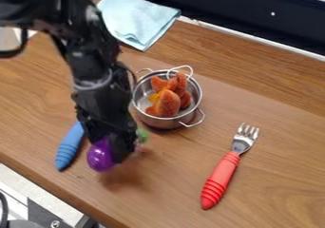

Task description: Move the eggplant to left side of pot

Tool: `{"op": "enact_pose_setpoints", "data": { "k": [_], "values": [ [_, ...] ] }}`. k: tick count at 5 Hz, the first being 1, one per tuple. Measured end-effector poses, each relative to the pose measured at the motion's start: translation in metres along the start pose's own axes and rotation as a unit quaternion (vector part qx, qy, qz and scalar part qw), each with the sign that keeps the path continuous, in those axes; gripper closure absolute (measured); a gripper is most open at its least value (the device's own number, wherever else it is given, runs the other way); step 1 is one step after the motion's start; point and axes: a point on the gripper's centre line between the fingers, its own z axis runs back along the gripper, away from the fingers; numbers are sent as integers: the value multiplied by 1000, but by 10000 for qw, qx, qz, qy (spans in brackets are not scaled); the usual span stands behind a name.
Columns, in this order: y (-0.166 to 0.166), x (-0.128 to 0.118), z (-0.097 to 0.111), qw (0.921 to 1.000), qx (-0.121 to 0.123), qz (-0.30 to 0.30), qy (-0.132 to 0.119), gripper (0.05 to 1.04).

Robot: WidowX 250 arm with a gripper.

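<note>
The black gripper (117, 148) hangs low over the wooden table at left of centre, shut on the purple eggplant (101, 156). The rounded purple end sticks out to the lower left, and a bit of green shows on the gripper's right side. Up and to the right of them stands the metal pot (167, 122), with orange-brown food pieces (167, 102) inside. Whether the eggplant touches the table cannot be told.
A blue handle (68, 148) lies just left of the gripper, partly behind it. The red-handled fork (222, 177) lies to the right. A light blue cloth (136, 18) is at the top, near a dark panel. The table's front edge runs along the lower left.
</note>
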Motion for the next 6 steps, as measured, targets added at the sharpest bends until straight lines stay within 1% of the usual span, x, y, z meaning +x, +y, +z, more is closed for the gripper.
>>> {"op": "enact_pose_setpoints", "data": {
  "k": [1,2,3,4,5,6],
  "values": [
    [13,11,28,9982,-52,554,-232,428],
    [44,29,37,9928,371,1123,-195,428],
    [80,45,44,9858,621,1534,-272,428],
    [109,72,38,9728,781,2119,-513,428],
    [121,92,31,9659,743,2406,-600,428],
    [123,103,24,9535,607,2871,-682,428]
  ]
}}
